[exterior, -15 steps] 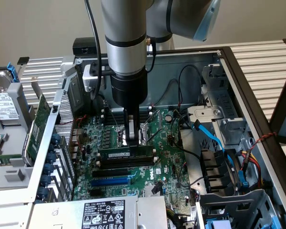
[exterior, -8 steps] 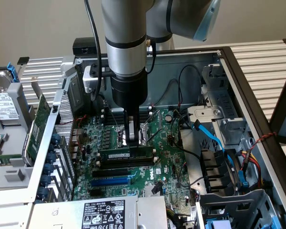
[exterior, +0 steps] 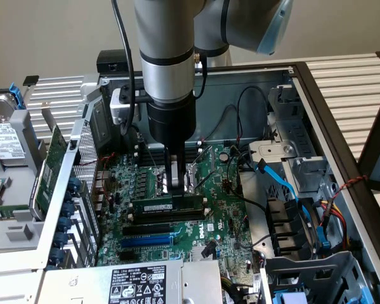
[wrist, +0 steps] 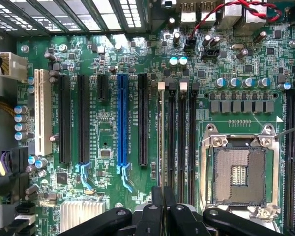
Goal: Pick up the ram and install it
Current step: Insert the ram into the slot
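**Desk:** Where does the ram sit from your end effector right now?

**Operator:** Directly under it. I have the end effector (exterior: 174,185) hanging straight down into the open computer case (exterior: 253,82), fingers narrow and closed together. The ram (exterior: 168,206) stands on edge on the motherboard (exterior: 225,209), in the line of a memory slot. My fingertips come down onto its top edge at about mid-length.

**Desk:** Are you pinching it or resting on it?

**Operator:** I cannot tell. From the exterior view the tips meet the stick's upper edge. From the wrist view I see the stick edge-on as a thin strip running away from the closed tips. There is no gap to judge by, so either reading is possible.

**Desk:** And its long axis?

**Operator:** It runs across the exterior view from left to right, parallel to the empty black slot (exterior: 161,219) just beside it and to the blue slot (exterior: 145,241) further towards the camera. The CPU socket (wrist: 238,172) lies on the far side of the slots. As I judge it, the offset is purely vertical, with nothing sideways to correct. The stick looks level end to end, though I cannot make out whether the end clips are closed on it.
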Tool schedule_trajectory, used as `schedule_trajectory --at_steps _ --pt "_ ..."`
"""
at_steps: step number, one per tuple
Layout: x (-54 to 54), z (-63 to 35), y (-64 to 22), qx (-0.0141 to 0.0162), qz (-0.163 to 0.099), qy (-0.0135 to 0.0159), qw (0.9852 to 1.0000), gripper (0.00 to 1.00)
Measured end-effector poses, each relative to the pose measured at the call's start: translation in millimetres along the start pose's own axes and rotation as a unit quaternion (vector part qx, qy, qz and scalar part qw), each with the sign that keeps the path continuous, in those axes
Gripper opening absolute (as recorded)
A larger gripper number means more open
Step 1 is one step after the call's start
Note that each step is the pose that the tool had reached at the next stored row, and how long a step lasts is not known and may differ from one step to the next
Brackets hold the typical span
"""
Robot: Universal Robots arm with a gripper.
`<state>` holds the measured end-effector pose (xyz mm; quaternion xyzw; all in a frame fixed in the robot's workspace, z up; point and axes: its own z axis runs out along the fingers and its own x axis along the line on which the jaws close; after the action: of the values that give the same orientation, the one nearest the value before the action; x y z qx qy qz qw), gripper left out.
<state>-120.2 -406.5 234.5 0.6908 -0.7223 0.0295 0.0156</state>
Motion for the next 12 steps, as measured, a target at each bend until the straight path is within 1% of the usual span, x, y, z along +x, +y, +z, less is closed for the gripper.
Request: schedule_trajectory --at_steps 6,12 --pt "-2.3 1.2 0.2 0.0000 0.000 0.0014 1.0000 0.12" --pt "-2.4 1.6 0.3 0.0001 0.000 0.0030 1.0000 0.12"
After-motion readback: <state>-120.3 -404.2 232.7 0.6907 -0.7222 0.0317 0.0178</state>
